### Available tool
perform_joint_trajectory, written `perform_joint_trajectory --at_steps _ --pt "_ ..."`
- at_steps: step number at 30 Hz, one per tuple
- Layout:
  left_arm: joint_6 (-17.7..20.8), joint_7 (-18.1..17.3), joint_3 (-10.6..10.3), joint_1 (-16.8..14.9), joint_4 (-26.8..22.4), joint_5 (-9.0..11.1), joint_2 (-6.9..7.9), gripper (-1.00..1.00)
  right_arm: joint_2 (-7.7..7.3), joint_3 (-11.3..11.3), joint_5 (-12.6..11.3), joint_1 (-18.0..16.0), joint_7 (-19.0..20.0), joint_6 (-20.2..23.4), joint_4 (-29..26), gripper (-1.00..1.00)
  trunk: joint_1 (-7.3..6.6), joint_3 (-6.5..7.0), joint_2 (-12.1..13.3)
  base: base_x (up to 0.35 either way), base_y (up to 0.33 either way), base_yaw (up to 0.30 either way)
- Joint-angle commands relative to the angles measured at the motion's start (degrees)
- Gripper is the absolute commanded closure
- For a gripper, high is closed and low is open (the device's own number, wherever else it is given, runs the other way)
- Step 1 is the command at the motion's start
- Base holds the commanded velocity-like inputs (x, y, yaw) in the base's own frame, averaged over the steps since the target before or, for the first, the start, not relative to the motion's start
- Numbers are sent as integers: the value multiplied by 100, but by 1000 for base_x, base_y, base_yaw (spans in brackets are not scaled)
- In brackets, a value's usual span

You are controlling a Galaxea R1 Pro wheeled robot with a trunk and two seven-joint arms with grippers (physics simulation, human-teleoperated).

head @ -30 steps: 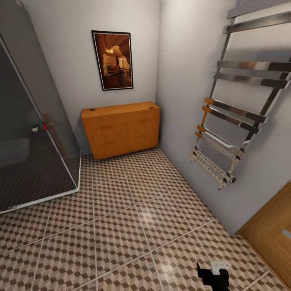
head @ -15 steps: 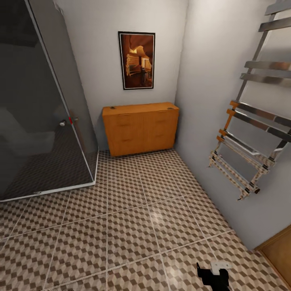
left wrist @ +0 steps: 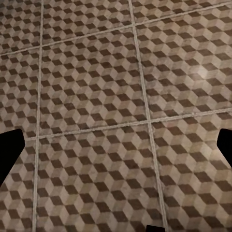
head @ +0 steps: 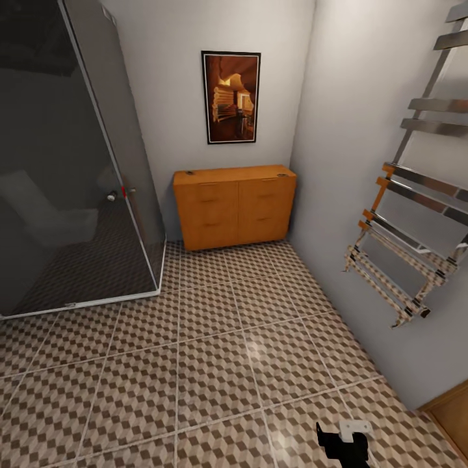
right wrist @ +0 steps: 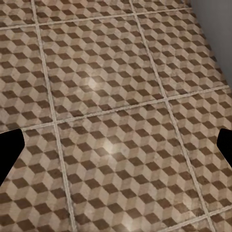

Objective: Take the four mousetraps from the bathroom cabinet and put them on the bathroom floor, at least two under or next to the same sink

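Note:
The cabinet (head: 235,206), a low orange-brown sideboard with closed drawer fronts, stands against the far wall under a framed picture. On its top lie two small dark things, one near the left end (head: 189,173) and one near the right end (head: 282,175), too small to identify. The cube-patterned bathroom floor (head: 214,338) stretches from me to the cabinet. Both wrist views look down on these tiles. My left gripper (left wrist: 116,150) and right gripper (right wrist: 116,147) are open, fingertips wide apart with nothing between them. The sink is out of view.
A dark glass shower enclosure (head: 71,182) fills the left side. A chrome towel-rail ladder (head: 409,214) hangs on the right wall, and a wooden door (head: 452,416) sits at the lower right. A black piece of my right arm (head: 341,443) shows at the bottom edge.
The head camera has turned left, so the cabinet and picture sit further right in the picture and more of the shower shows. Nothing in the room has moved.

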Motion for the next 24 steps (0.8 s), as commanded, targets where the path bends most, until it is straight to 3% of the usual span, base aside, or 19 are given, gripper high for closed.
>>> perform_joint_trajectory --at_steps 1,10,24 --pt "-29 15 -49 -9 21 32 -3 -100 0 51 -54 -4 -9 -17 4 -100 3 -11 -11 46 0 9" --pt "-29 13 -49 -9 21 32 -3 -100 2 50 -54 -4 -9 -17 4 -100 3 -11 -11 158 0 3" --pt "-29 14 -45 -9 21 32 -3 -100 2 50 -54 -7 -9 -17 4 -100 3 -11 -11 300 0 0"
